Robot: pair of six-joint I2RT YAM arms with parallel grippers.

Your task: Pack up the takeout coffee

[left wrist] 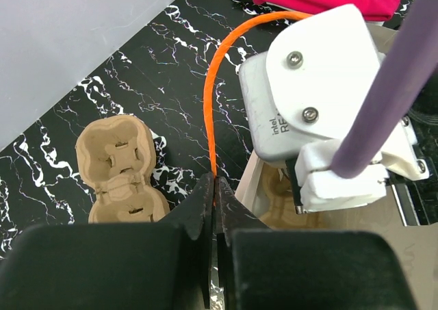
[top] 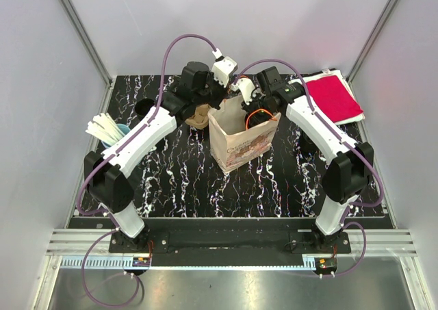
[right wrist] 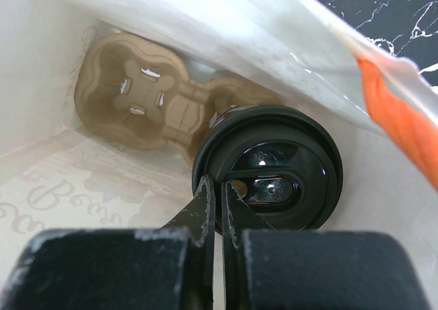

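I see the paper bag (top: 239, 142) standing open mid-table, and I read the left gripper (left wrist: 213, 187) as clamped on its orange handle (left wrist: 212, 105) at the rim. The right gripper (right wrist: 215, 190) is down inside the bag, fingers closed together. Its tips are over the rim of the black-lidded coffee cup (right wrist: 274, 176), which sits at one end of a cup carrier (right wrist: 130, 94) on the bag floor. Beyond the bag a second carrier (left wrist: 123, 170) lies on the table, with a red cloth (top: 335, 96) at the far right corner.
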